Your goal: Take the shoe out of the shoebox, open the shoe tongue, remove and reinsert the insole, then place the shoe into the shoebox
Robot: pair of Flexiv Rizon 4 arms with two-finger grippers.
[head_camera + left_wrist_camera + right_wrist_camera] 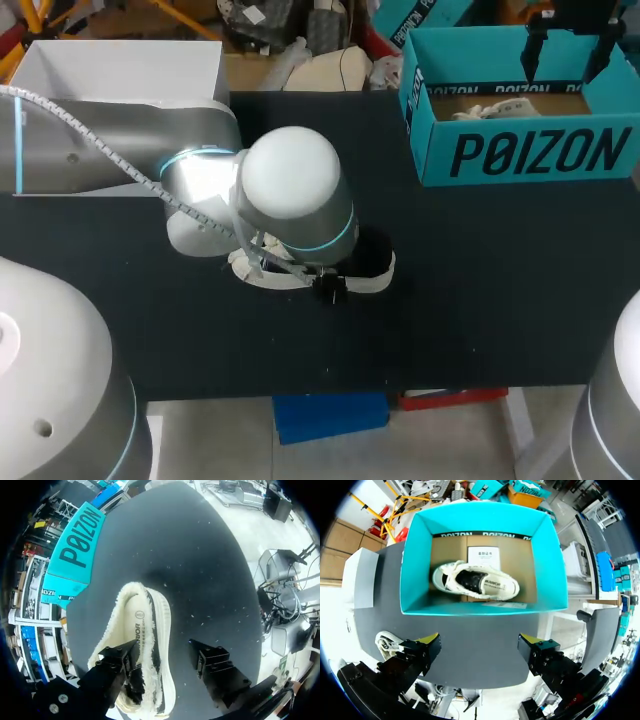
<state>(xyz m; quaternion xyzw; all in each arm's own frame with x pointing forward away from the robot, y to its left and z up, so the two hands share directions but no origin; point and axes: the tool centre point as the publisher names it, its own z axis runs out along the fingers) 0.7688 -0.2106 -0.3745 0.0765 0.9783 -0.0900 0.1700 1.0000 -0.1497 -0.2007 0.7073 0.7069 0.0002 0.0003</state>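
Note:
A cream-white shoe (142, 630) lies on its sole on the black table, its fuzzy collar and printed insole showing. My left gripper (165, 657) hangs over its heel end, open. One finger (117, 662) stands at the shoe's opening and the other is apart from it over bare table. In the head view my left arm covers most of this shoe (262, 278). A second shoe (475, 582) lies inside the teal shoebox (415, 570). My right gripper (481, 645) is open above the shoebox (520, 150), holding nothing.
A white box lid (120, 70) sits at the table's back left. The black table (480, 290) stretches bare between the shoe and the shoebox. A printed paper sheet (482, 557) lies on the box floor.

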